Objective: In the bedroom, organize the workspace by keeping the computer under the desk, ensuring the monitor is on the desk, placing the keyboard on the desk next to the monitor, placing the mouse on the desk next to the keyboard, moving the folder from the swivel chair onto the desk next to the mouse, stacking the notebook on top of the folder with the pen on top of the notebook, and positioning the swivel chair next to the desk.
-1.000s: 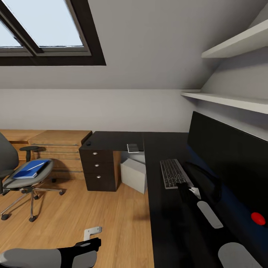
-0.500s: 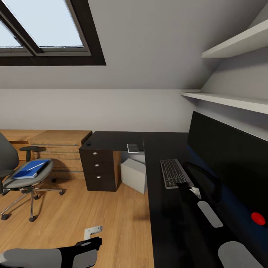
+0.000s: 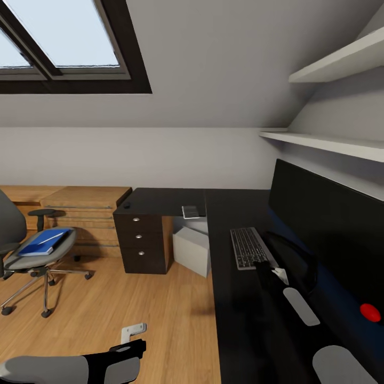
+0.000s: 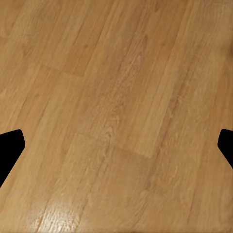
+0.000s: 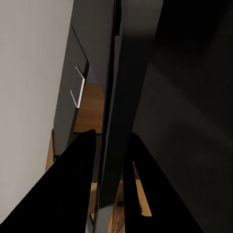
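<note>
Almost nothing has moved since the earlier frames: the keyboard (image 3: 249,248) sits a hair further right on the tabletop (image 3: 234,320), and everything else holds its place.

From the head view, the keyboard lies flat on the dark tabletop just in front of the monitor (image 3: 325,229), and the right gripper (image 3: 262,273) is at its near end, clenched on its edge. The right arm runs back toward the camera along the monitor's foot. A small dark mouse (image 3: 127,205) rests on the far left corner of the tabletop, above the drawers (image 3: 141,242). A pale notebook (image 3: 190,212) lies at the tabletop's inner corner, well apart from the keyboard. Under the tabletop, beside the drawers, stands the white computer (image 3: 192,249). On the left, the chair (image 3: 32,256) stands out on the wooden floor (image 3: 133,298), apart from the tabletop, with the blue folder (image 3: 44,241) on its seat. The left gripper (image 3: 130,348) hangs low over the floor.

In the left wrist view, the left gripper (image 4: 116,145) is released, its two dark fingertips (image 4: 9,148) spread wide at the frame's edges with only floor (image 4: 116,97) between them.

In the right wrist view, the right gripper (image 5: 114,165) pinches the keyboard (image 5: 112,145) seen edge-on, one finger (image 5: 73,179) on each side. The notebook (image 5: 77,86) shows beyond on the tabletop (image 5: 184,121).
</note>
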You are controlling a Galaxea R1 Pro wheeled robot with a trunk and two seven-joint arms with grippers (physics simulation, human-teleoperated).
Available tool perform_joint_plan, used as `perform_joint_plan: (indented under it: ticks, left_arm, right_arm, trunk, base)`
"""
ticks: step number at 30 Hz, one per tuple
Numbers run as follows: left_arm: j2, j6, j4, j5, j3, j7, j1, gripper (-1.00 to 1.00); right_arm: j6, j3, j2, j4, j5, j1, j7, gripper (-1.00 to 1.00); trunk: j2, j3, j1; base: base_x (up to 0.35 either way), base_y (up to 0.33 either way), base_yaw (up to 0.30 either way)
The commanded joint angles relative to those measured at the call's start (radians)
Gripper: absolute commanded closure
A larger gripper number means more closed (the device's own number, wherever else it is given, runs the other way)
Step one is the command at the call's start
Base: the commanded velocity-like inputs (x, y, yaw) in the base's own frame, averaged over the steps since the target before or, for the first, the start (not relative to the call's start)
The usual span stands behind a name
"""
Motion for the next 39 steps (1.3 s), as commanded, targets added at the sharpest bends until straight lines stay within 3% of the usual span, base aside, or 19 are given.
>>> perform_joint_plan:
  ticks: [1, 11, 39]
  left_arm:
    - [0.0, -0.007, -0.003, 0.007, -0.007, 0.002, -0.002, -1.0]
    - [-0.001, -0.007, -0.004, 0.007, -0.007, 0.002, -0.002, -1.0]
    - [-0.001, -0.007, -0.005, 0.006, -0.008, 0.002, -0.002, -1.0]
  right_arm:
    - [0.001, 0.003, -0.001, 0.002, -0.001, 0.0, -0.016, 1.0]
    - [0.001, 0.003, -0.001, 0.002, -0.001, 0.0, -0.016, 1.0]
    - [0.0, 0.001, -0.002, 0.002, -0.001, 0.0, -0.016, 1.0]
  trunk:
    - [-0.008, -0.005, 0.004]
    - [-0.078, -0.036, 0.042]
    - [-0.078, -0.036, 0.042]
  base:
    - [0.0, 0.0, 0.0]
    - [0.0, 0.0, 0.0]
    - [0.0, 0.0, 0.0]
